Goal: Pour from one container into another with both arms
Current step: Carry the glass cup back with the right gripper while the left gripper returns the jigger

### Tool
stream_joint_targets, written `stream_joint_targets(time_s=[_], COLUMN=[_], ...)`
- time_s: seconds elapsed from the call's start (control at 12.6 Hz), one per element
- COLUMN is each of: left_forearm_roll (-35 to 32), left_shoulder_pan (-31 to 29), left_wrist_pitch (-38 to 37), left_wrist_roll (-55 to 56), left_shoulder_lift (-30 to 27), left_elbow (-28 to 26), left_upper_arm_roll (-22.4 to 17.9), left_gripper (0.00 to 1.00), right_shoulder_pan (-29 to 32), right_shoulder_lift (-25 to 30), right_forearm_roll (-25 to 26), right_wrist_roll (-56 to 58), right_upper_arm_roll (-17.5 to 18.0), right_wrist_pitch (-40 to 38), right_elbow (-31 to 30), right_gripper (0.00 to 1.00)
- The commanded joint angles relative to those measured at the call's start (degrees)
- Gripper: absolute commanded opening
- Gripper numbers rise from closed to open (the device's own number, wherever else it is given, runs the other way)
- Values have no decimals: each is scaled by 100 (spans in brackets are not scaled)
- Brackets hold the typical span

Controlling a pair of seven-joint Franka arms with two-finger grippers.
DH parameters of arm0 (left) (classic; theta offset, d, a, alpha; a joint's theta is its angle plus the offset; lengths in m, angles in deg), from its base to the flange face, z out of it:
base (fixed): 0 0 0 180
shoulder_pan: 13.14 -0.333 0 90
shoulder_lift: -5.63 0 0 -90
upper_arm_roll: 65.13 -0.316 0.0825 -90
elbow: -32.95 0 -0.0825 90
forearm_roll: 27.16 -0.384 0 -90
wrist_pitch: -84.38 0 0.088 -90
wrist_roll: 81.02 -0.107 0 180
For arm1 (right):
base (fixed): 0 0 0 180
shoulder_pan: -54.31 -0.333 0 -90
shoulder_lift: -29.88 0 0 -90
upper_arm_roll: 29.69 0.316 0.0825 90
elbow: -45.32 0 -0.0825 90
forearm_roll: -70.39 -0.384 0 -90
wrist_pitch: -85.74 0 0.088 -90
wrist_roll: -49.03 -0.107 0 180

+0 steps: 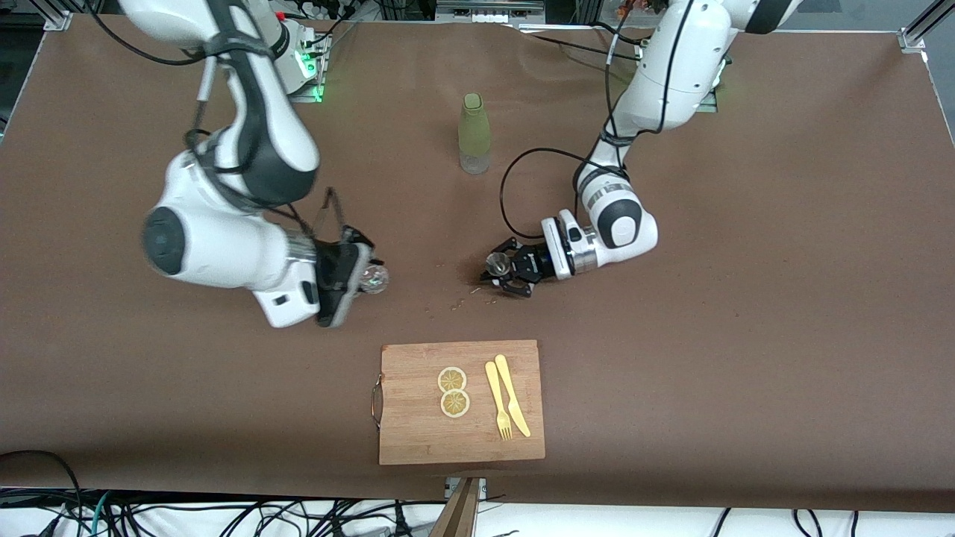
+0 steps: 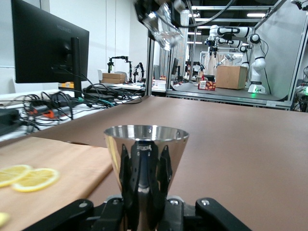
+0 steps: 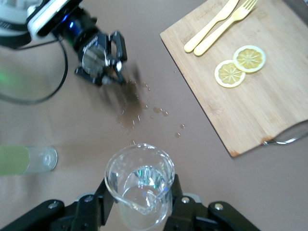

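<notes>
I've got both arms in over the brown table (image 1: 746, 298), white jointed limbs with black bands and cables trailing off them. My left hand (image 1: 501, 274) sits low over the middle of the table, pinching a small polished steel cup (image 2: 146, 159) from both sides; the cup flares wide at its rim, mirrors the black fingers (image 2: 126, 178) on its wall, and stands upright in the left wrist view. My right hand (image 1: 357, 281) is up toward the right arm's end of the table, clamped tight on a clear glass pitcher (image 3: 139, 185) with a pour spout, a little clear liquid showing in its bottom, its mouth open to the right wrist camera. The two hands are well apart, with bare table between them. On the table just beside the steel cup I see a scatter of wet drops and a darker damp patch (image 3: 131, 111). A bottle (image 1: 474, 133) with a pale green upper part and cap and a clear base stands upright, farther from the front camera than both hands and roughly between them. Nearer the front camera lies a wooden cutting board (image 1: 418, 440) with a metal handle at one end, carrying two lemon slices (image 1: 453, 391) touching each other and a yellow fork (image 1: 498, 401) and knife (image 1: 512, 395) lying side by side.
</notes>
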Motion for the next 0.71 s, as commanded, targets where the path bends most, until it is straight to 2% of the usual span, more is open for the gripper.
stream_joint_targets(time_s=[0.0, 0.16, 0.32, 0.63], left_forearm_roll=[-716, -1393, -2035, -3134], left_shoulder_pan=[-729, -1554, -2249, -3103], left_wrist_pitch=[-40, -84, -189, -865], left_wrist_roll=[-65, -29, 41, 243], left_shoulder_lift=[-350, -350, -341, -315], left_elbow=[-252, -244, -252, -349], left_upper_arm_roll=[396, 1001, 1407, 1531], left_gripper=[0, 0, 0, 0], right_shoulder_pan=[579, 1071, 1563, 2591], right_shoulder_lift=[620, 779, 797, 517], right_forearm_roll=[-514, -743, -1094, -1254], right_wrist_roll=[1178, 2145, 3277, 5676], right_upper_arm_roll=[113, 113, 113, 113], right_wrist_pitch=[82, 47, -67, -348], right_elbow=[-1087, -1545, -1905, -2408], right_gripper=[10, 11, 12, 12])
